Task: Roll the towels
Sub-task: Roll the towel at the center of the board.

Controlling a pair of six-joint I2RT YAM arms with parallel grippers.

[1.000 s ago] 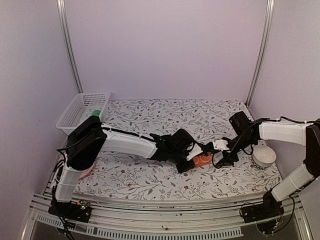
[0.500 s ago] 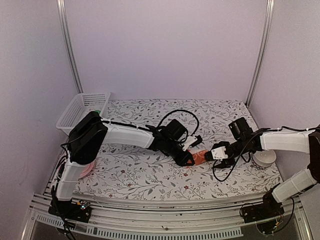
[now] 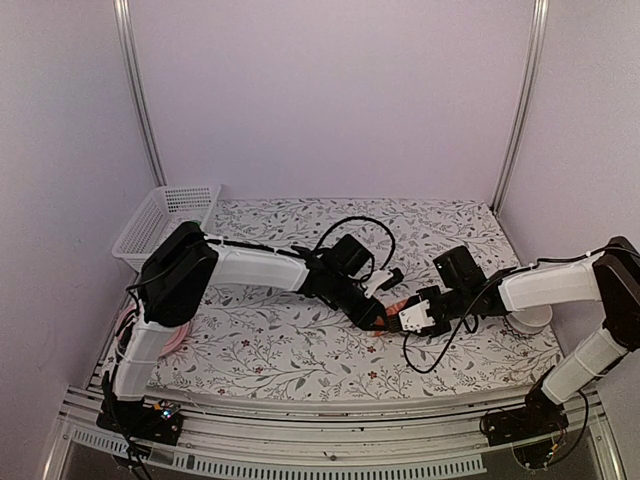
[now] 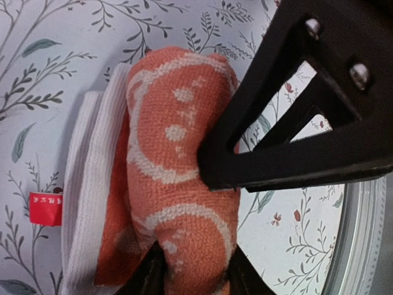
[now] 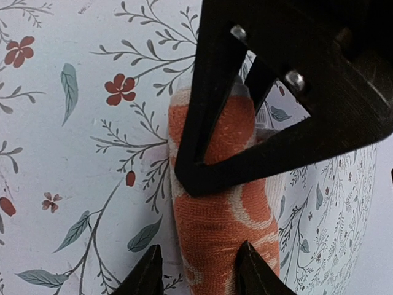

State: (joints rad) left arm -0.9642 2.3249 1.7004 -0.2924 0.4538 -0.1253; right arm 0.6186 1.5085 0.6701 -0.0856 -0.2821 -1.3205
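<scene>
On the desk (image 3: 270, 350): the orange towel (image 3: 393, 308) lies about midway between the left and right edges, somewhat nearer the near edge. It is bunched into a short, fat roll.
Roll: loose rather than tight. In the left wrist view a flat white hem (image 4: 86, 184) with a red tag (image 4: 46, 209) lies alongside the roll and is not wound in.
Left fingers (image 3: 381, 320): closed partway onto one end of the roll. Cloth fills the gap between the two tips.
Right fingers (image 3: 400, 318): set astride the other end. One tip is against the cloth and a sliver of desk shows beside the other, so whether they really grip cannot be told.
Crowding: the two sets of fingers meet at the same short roll. Each wrist view shows the other arm's finger lying across the towel.
Step, as judged: tightening or finishing the roll, with the hem not yet tucked.
Risk, unrolling: the bundle looks springy, and if either side lets go before the hem is wound under, it may flop open.
Risk, collision: with both arms this close, a small turn of one wrist could knock the other's fingers or pinch them together.
Risk, dragging: a lopsided hold could slide the whole roll across the desk instead of turning it.
Risk, snagging: terry loops or the tag may catch on a fingertip as it pulls away.
</scene>
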